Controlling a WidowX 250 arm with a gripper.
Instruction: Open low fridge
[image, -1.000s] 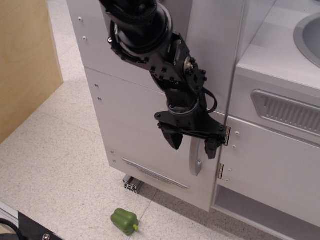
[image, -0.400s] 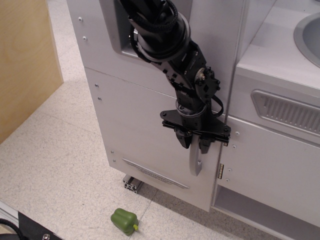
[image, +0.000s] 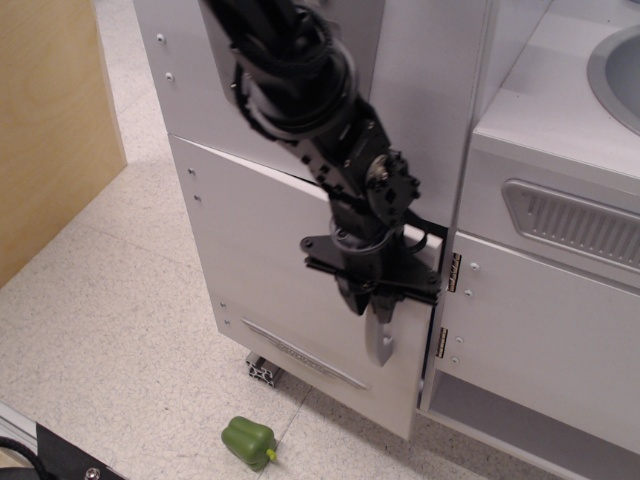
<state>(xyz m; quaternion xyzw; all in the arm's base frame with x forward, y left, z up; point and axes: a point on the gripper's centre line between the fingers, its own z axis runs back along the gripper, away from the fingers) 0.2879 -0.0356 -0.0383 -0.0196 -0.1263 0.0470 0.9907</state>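
Observation:
The low fridge door (image: 270, 260) is a large flat white panel with a thin silver strip (image: 305, 352) near its bottom edge. Its curved silver handle (image: 379, 340) sits near the right edge. My black gripper (image: 372, 302) is shut on the handle's upper part, which it hides. The door stands slightly ajar, with a dark gap (image: 432, 300) along its right edge and top right corner.
A green toy pepper (image: 248, 441) lies on the floor in front of the fridge. A handleless white cabinet door (image: 540, 320) with brass hinges (image: 441, 342) stands to the right, under a sink counter (image: 560, 110). A wooden panel (image: 50, 120) stands at the left.
My gripper closed on the handle and moved left and outward. The fridge door went from shut to slightly ajar, with a gap opening on its right side.

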